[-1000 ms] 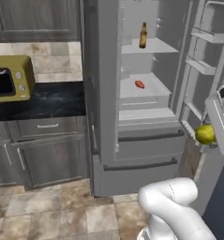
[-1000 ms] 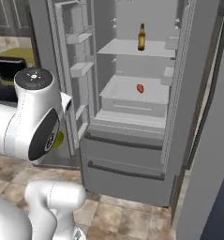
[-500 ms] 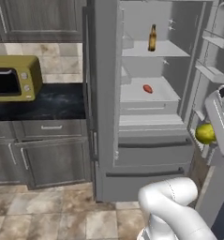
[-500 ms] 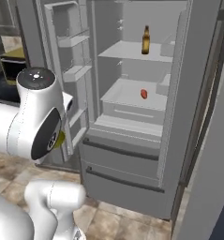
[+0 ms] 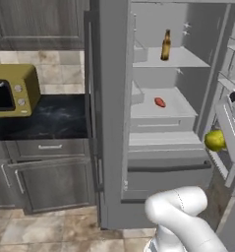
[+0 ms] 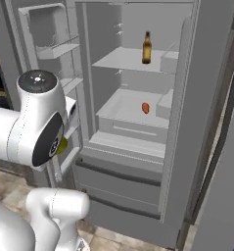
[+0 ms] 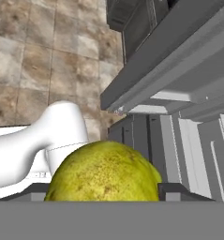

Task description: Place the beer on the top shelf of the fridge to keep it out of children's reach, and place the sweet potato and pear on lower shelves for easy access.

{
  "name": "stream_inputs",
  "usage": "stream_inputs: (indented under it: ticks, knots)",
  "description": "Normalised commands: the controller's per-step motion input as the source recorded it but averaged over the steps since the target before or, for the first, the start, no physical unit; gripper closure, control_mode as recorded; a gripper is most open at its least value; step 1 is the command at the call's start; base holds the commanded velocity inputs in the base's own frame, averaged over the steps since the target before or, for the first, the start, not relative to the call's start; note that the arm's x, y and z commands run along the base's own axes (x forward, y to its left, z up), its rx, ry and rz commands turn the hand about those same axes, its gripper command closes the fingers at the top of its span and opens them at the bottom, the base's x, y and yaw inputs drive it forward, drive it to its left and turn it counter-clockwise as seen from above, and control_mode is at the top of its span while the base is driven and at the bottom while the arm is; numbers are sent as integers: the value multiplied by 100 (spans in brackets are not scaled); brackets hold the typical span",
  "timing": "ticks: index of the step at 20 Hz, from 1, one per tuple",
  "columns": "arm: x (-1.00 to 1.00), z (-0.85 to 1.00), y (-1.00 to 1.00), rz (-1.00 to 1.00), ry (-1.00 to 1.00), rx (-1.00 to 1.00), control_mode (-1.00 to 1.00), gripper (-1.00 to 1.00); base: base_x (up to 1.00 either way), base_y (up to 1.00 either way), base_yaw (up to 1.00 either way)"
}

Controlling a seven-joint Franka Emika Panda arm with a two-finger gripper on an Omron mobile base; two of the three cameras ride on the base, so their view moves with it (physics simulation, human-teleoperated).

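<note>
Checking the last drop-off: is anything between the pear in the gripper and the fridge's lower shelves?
Nothing visible blocks it. The pear is held outside the open fridge; the lower shelf holds the sweet potato with bare room beside it.

beer (image 5: 165, 45): you're seeing brown glass, glossy, gold cap.
pear (image 7: 104, 172): dull yellow-green skin, finely speckled.
fridge (image 5: 114, 98): smooth matt grey, pale interior.
sweet potato (image 5: 160, 102): matt orange-red skin.
counter (image 5: 45, 118): polished dark stone for you.

A yellow toaster oven (image 5: 11, 91) sits on the dark counter (image 5: 50, 120) above grey cabinets (image 5: 45, 177).
</note>
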Motion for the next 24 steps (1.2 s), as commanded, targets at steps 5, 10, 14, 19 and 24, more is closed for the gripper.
stream_inputs:
  ticks: [5, 10, 14, 19, 24]
  knots:
    - [0, 0, 0, 0, 0, 0, 100, 100, 59, 0, 0]
    - [0, 0, 0, 0, 0, 0, 100, 100, 61, 0, 0]
    - [0, 0, 0, 0, 0, 0, 100, 100, 59, 0, 0]
    - [0, 0, 0, 0, 0, 0, 100, 100, 52, -7, 0]
    - [0, 0, 0, 0, 0, 0, 100, 100, 37, -13, 0]
